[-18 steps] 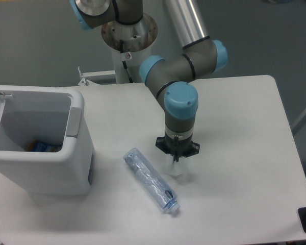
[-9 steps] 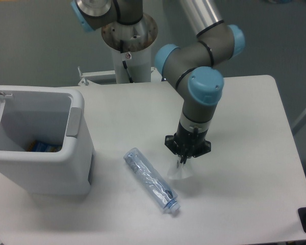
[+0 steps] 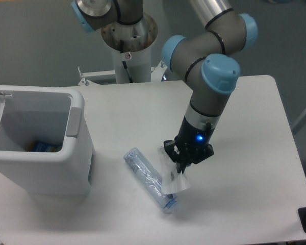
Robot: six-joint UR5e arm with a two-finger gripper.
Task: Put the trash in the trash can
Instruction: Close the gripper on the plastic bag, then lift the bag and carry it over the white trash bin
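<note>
Lower centre: our gripper (image 3: pixel 182 168) is seemingly pinching the translucent whitish plastic sheet (image 3: pixel 173 182); it is dangling over the clear bluish bottle (image 3: pixel 149 178), risking slipping.

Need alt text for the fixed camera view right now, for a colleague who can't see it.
The gripper holds a translucent plastic sheet above the table, beside a clear water bottle lying flat. The open grey trash can stands at left.

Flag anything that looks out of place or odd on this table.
The bottle lies on its side on the table, crumpled, outside the bin. The gripper dangles a plastic sheet over the bottle's cap end.
</note>
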